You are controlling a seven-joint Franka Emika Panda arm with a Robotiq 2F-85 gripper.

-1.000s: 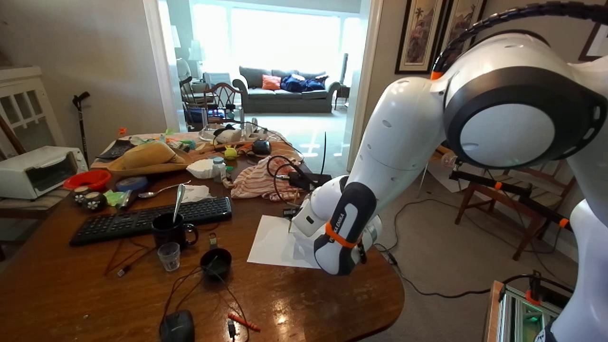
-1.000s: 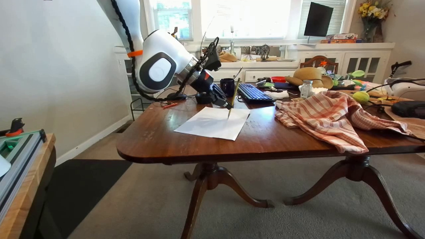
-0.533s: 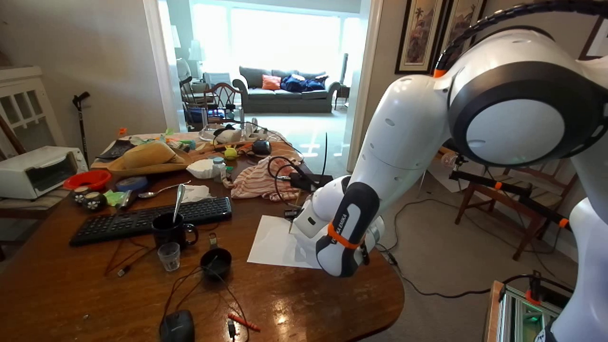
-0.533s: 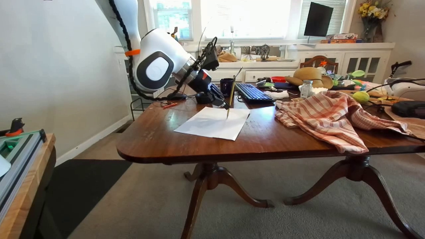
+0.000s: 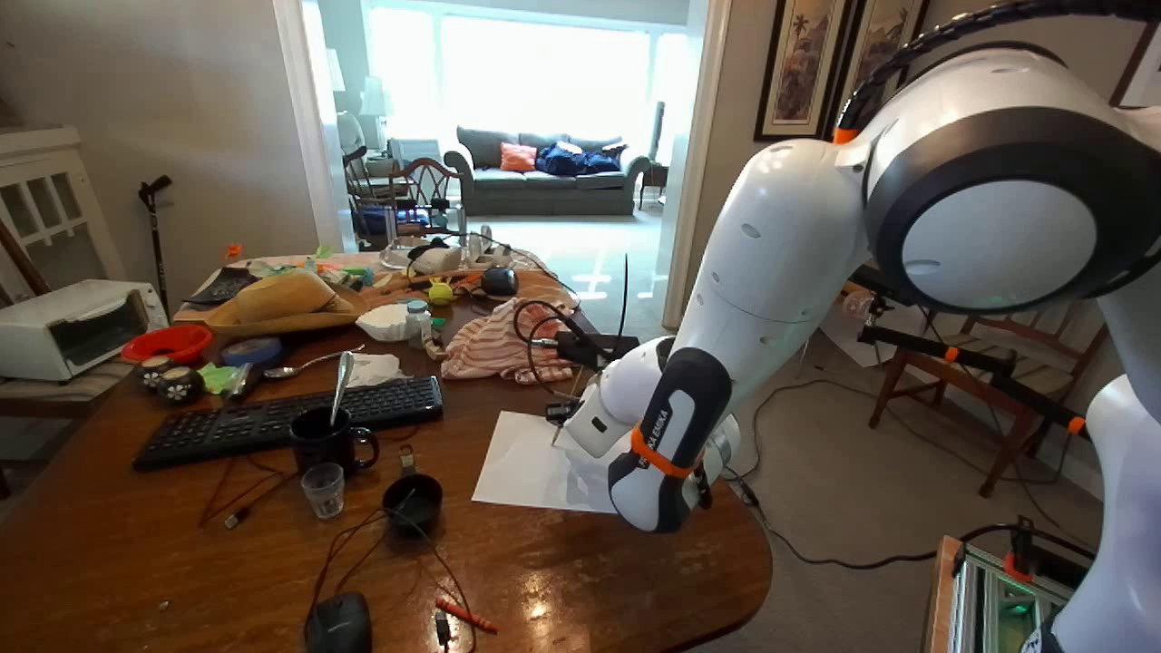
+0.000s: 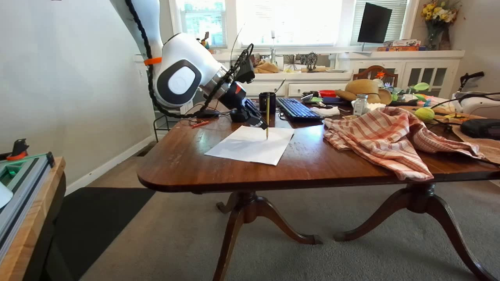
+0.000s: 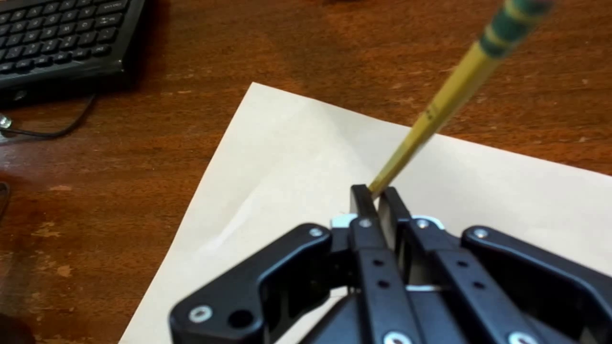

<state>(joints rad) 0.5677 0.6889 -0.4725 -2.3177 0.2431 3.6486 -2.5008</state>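
daylight is coming in through wide windows (image 6: 289, 25), and a brown wooden table (image 6: 175, 160) is standing in front, with a white sheet of paper (image 6: 244, 147) lying on it. low over this paper the gripper (image 7: 375, 197) is holding a yellow pencil (image 7: 440, 105): its jaws are standing nearly together, with only the pencil's thickness between the tips. in the wrist view it is slanting up from the tips; in an exterior view its lower end (image 6: 267, 134) is pointing down at the paper; whether touching, i cannot tell. near to the paper a black keyboard (image 7: 52, 52) is lying, a dark mug (image 5: 313, 442) is standing just beside it, and a checked cloth (image 6: 379, 134) is lying farther off.

by my judgement the pencil is being light and stiff, but its painted sides are seeming smooth, so easily turning, and its point is probably being fragile. the tips are gripping its lower part; for taking hold, the plain yellow shaft is looking suitable.
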